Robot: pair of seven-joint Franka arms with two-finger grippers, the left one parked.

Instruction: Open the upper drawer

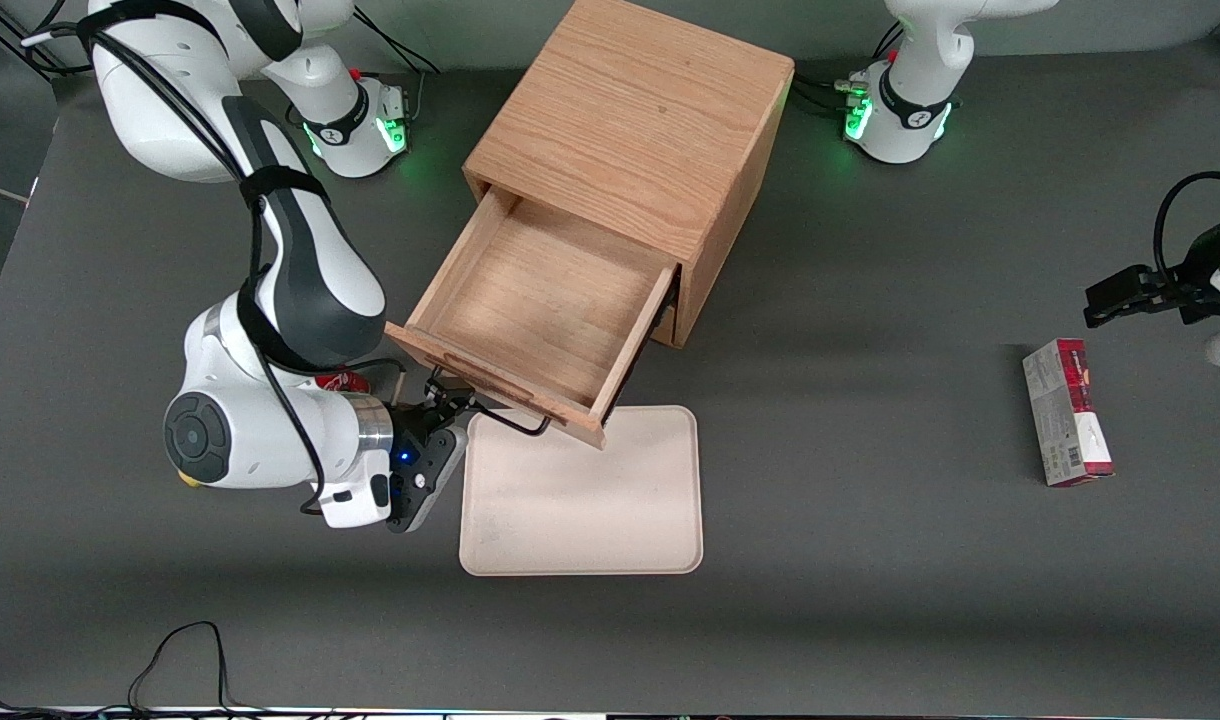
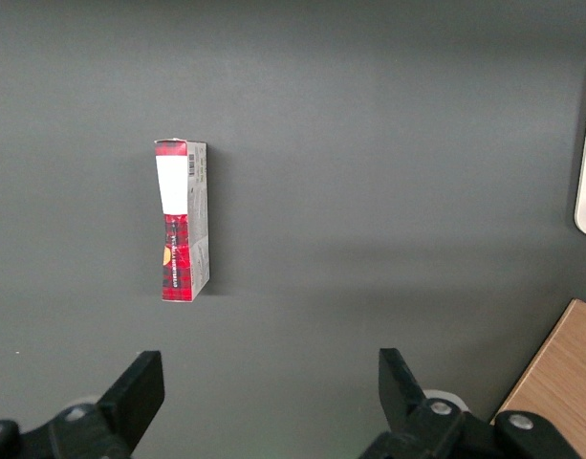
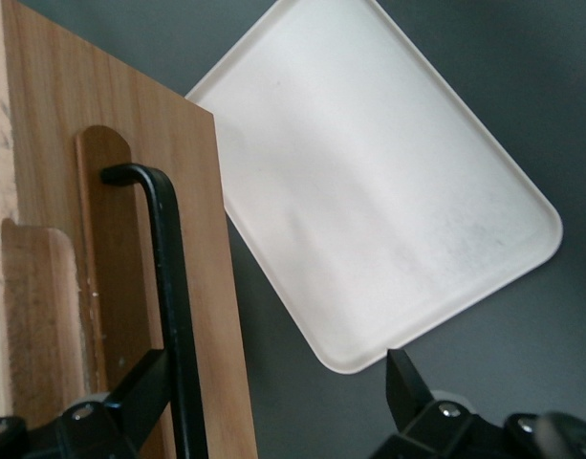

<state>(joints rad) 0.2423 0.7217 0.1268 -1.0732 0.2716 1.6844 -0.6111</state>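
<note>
Upper drawer (image 1: 540, 315) pulled well out of the boxy oak cabinet (image 1: 635, 130), sitting mid-worktop toward the edge farthest from the front camera, turned at an angle. Light oak all round, shallow tray interior showing bare wood grain, nothing in it. Thin black wire handle (image 3: 168, 277) running along the drawer front over a routed recess; front panel hanging out over the edge of a cream tray (image 1: 582, 495). Lower drawer hidden under the open one, can't make it out.

End effector (image 1: 450, 398) right at the handle's end nearest the working arm, fingers spread apart with the wire passing just beside one finger (image 3: 130, 387), the other finger well clear over the tray. Not clamped on anything as far as the wrist view shows.

Worktop (image 1: 870, 600) is flat dark grey matting. Cream tray lying flat, nearer the front camera than the cabinet, rounded corners, a bit scuffed. Red and white carton (image 1: 1066, 412) lying on its side toward the parked arm's end. Green lights glowing on both arm bases along the farthest edge. Loop of black cable (image 1: 185, 650) at the nearest edge, working arm's corner.
</note>
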